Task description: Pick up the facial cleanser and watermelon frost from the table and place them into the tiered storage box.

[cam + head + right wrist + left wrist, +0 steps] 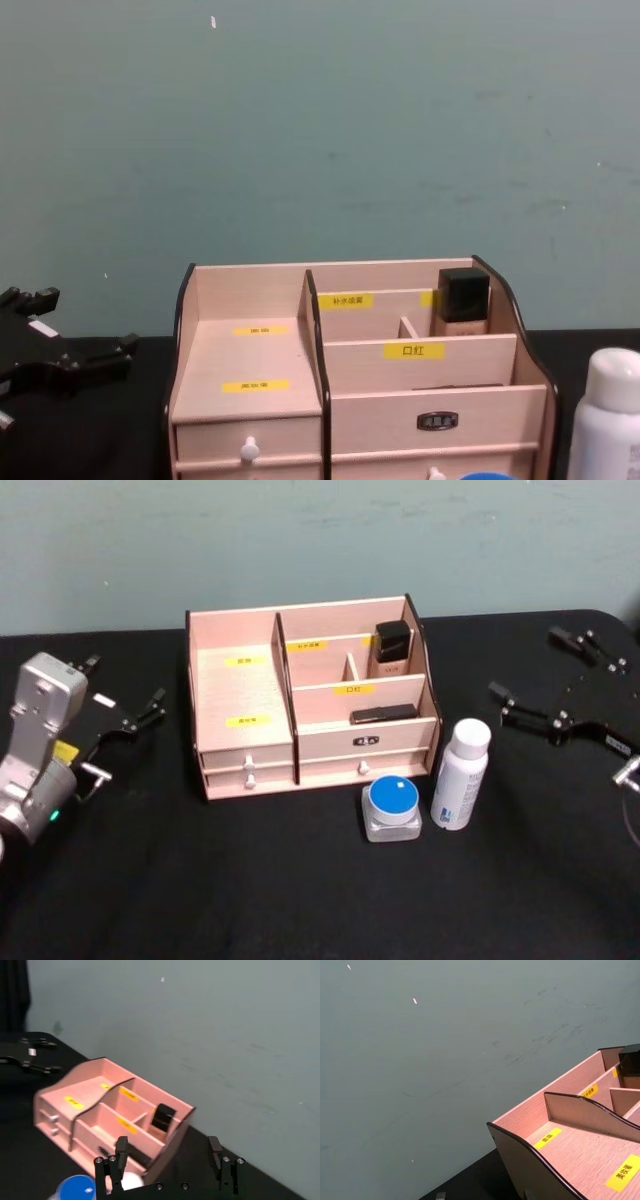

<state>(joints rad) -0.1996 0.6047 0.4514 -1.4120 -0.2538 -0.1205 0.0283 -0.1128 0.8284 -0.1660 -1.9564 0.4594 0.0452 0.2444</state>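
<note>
White capped bottle (pixel 461 775), our guess facial cleanser: upright on desk (pixel 300 900), just beside tiered storage box (pixel 330 620) front-right corner. Likely light, rigid, smooth, tippy; we'd grip mid-body. Blue-lidded jar (pixel 393 808) beside: squat, grip sides. Right hand (pixel 167 1142) wide, empty; left hand (pixel 128 678) wide, parked.

Bench (pixel 300 900): black covering, flat, running to the far edge.

Wall (pixel 300 540): dull blue-green, directly behind the bench. Faint scuffs; a few small white specks, one high up in the chest view (pixel 212 21).

Small bottle (pixel 392 645): black square cap over a tan body. Upright in the rear right compartment of the tiered storage box (pixel 240 695).

Flat dark item (pixel 384 715): lying lengthwise in the compartment in front of the bottle. Kind cannot be told.
</note>
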